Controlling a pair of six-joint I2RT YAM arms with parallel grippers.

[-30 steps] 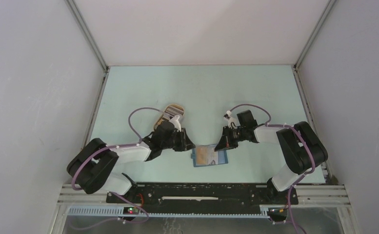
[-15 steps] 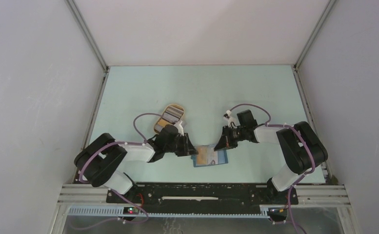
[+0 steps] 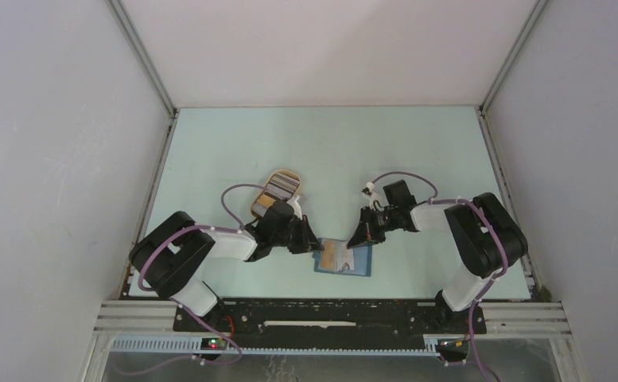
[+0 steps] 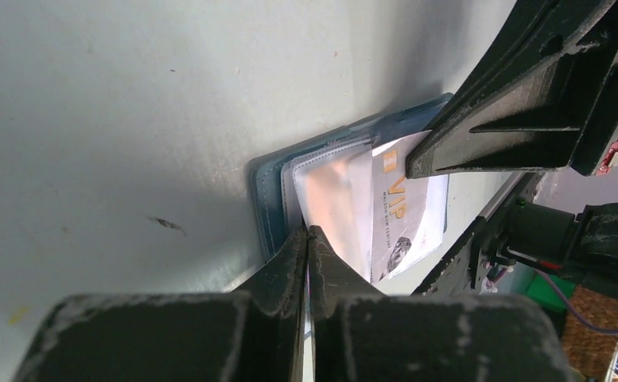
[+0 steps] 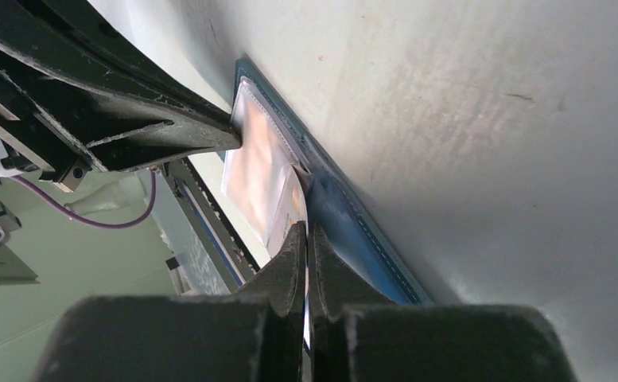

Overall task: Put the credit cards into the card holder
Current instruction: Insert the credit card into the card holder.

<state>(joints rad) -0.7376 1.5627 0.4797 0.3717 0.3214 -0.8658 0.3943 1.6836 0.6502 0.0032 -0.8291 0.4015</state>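
Low in the middle of the top view, the card holder (image 3: 359, 261) lies open and flat on the bench (image 3: 329, 151), with an arm reaching in from each side. The left fingers (image 4: 285, 267) are pressed together, their tips at the holder's near edge where a clear sleeve begins. Whether they pinch that sleeve or only touch it cannot be told. The right fingers (image 5: 289, 263) are also closed, and their tips pinch the edge of a pale card near the middle of the holder. In the left wrist view one of them can be seen on this card, which is marked VIP.

That card lies across the holder's inside, partly beside the shiny sleeve. It is still held and perhaps not fully slid into a slot, because its printed face is uncovered. An orange-tan card can be made out in the holder's left clear sleeve.

Up and to the left of the holder in the top view, a tan tray (image 3: 289, 173) carries a stack of striped cards (image 3: 276, 191), just behind the left arm. Judging from this, the job is at an early stage: one card is in the holder, another is being seated, and the stack in the tray has yet to be brought over.
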